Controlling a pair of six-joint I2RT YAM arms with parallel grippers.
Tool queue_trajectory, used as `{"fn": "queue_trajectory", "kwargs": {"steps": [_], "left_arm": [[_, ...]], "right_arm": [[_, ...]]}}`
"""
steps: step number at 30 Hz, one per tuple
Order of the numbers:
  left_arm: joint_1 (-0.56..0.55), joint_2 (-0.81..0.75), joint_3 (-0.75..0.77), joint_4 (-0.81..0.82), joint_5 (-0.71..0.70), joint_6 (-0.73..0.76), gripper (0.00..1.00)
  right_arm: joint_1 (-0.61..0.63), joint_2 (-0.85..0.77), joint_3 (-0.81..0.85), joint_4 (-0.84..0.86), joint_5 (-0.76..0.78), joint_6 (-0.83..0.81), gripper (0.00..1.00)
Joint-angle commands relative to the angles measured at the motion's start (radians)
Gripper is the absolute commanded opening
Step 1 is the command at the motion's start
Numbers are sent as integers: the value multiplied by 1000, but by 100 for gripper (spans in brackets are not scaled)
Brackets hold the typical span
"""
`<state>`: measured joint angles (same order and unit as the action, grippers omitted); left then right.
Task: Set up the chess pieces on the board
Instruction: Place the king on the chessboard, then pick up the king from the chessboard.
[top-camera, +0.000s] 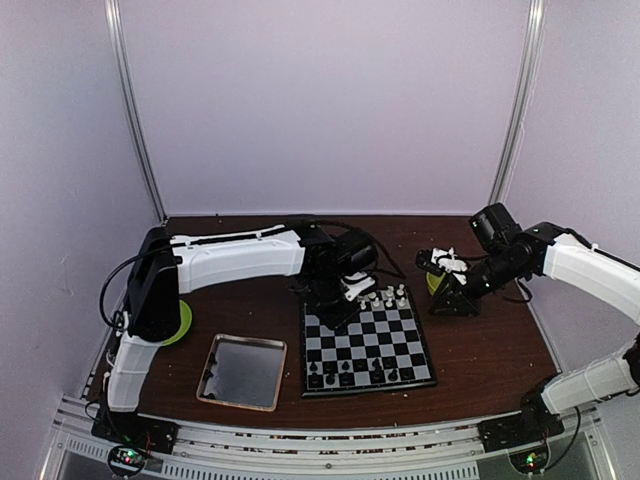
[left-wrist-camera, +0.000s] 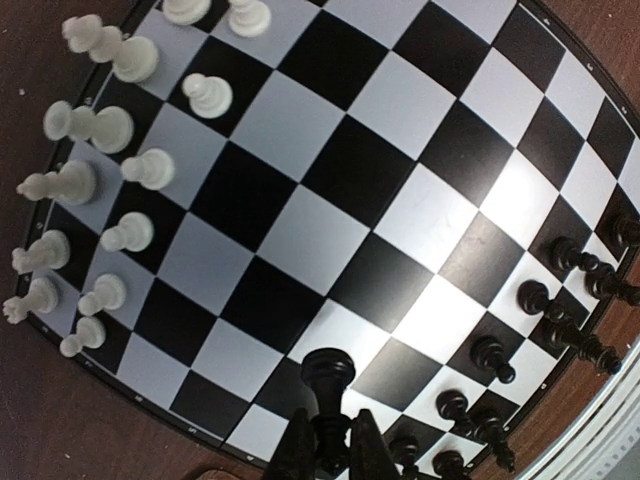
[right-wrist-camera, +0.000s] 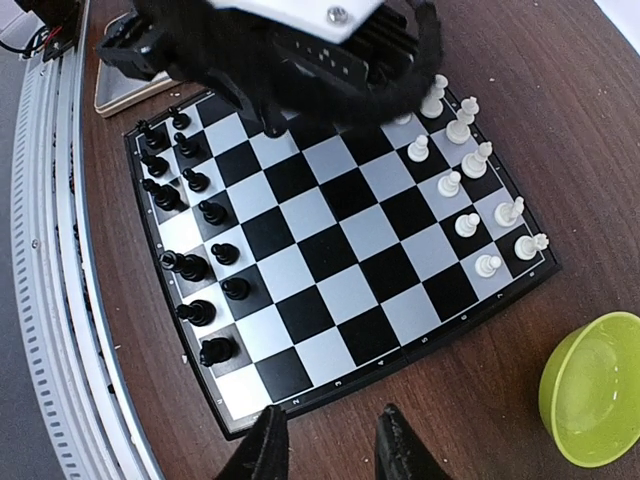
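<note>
- Top external: my left arm (top-camera: 250, 255) covers board's (top-camera: 370, 345) upper-left corner; tray (top-camera: 243, 341) lies lower left.
- Left gripper (left-wrist-camera: 328, 445) pinches a black piece (left-wrist-camera: 328, 372); right gripper (right-wrist-camera: 335, 440) spread, empty, near bowl (right-wrist-camera: 590, 395).

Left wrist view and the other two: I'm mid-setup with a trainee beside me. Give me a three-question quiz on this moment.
1. True or false: the right claw is closed on a white piece.
2. What does the left claw grip? A) a black chess piece B) a white chess piece C) nothing
3. Fill the gap with near or far: seen from the robot, the white pieces stand along the board's ___ edge.

Key:
1. False; its fingers stand apart with nothing between them.
2. A
3. far
</note>
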<state>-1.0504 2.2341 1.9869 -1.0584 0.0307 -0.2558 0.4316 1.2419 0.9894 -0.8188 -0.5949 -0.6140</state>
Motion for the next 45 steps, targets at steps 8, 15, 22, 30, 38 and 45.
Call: {"fn": "queue_trajectory", "kwargs": {"steps": [8, 15, 22, 30, 38, 45], "left_arm": [[-28, 104, 114, -55, 9, 21, 2], [-30, 100, 131, -56, 14, 23, 23], [-27, 47, 194, -87, 1, 56, 30], [67, -183, 156, -135, -191, 121, 35], [239, -475, -93, 126, -268, 151, 38], [355, -678, -434, 450, -230, 174, 44]], "right_arm": [[-5, 2, -10, 4, -40, 15, 30], [-5, 5, -12, 3, -40, 15, 31], [-5, 13, -1, 0, -34, 16, 31], [75, 70, 53, -2, 54, 14, 34], [293, 289, 177, 22, 245, 30, 42], [386, 526, 403, -9, 296, 69, 41]]}}
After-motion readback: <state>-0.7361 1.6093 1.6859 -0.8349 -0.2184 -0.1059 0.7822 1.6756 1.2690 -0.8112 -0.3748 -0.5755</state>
